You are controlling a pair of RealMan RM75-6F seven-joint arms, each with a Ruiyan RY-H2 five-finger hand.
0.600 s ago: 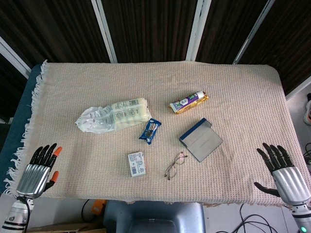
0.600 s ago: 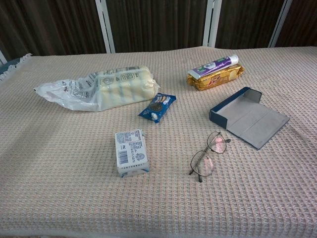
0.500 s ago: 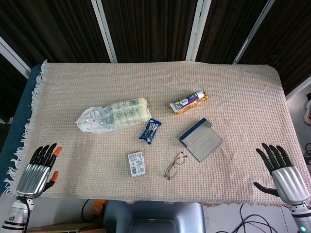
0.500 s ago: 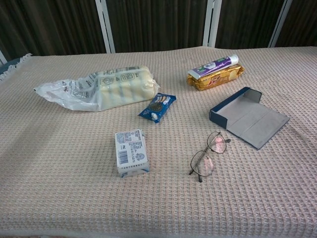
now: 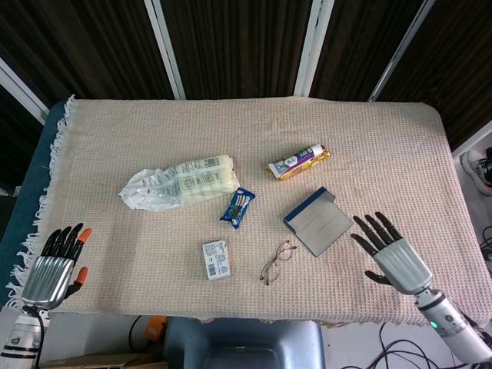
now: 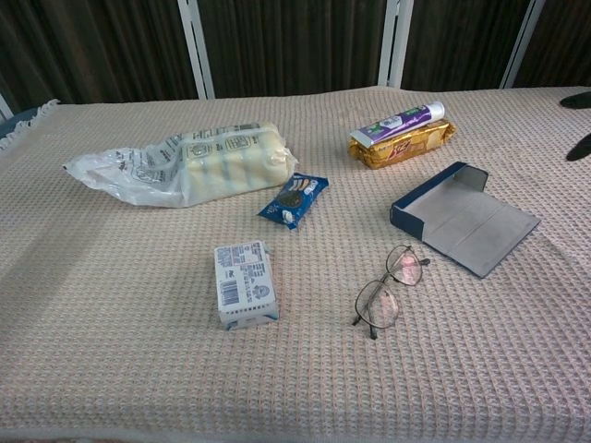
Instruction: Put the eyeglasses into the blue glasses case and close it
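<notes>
Thin wire-framed eyeglasses (image 5: pixel 277 260) (image 6: pixel 389 290) lie folded open on the beige cloth near the front edge. Just right of them and further back lies the blue glasses case (image 5: pixel 317 221) (image 6: pixel 463 218), open, its grey flap spread flat toward the right. My right hand (image 5: pixel 391 252) hovers over the cloth to the right of the case, fingers spread, holding nothing; only dark fingertips (image 6: pixel 580 100) show at the chest view's right edge. My left hand (image 5: pixel 55 262) hangs by the table's front left corner, fingers apart and empty.
A plastic bag of pale rolls (image 5: pixel 181 184) (image 6: pixel 185 166) lies left of centre. A small blue snack packet (image 5: pixel 237 207), a white carton (image 5: pixel 216 258) (image 6: pixel 244 282) and a toothpaste tube on a gold packet (image 5: pixel 298 162) (image 6: pixel 402 134) surround the glasses.
My right hand has moved left and inward over the cloth, toward the case. My left hand has stayed almost where it was. The objects on the table lie where they were.
</notes>
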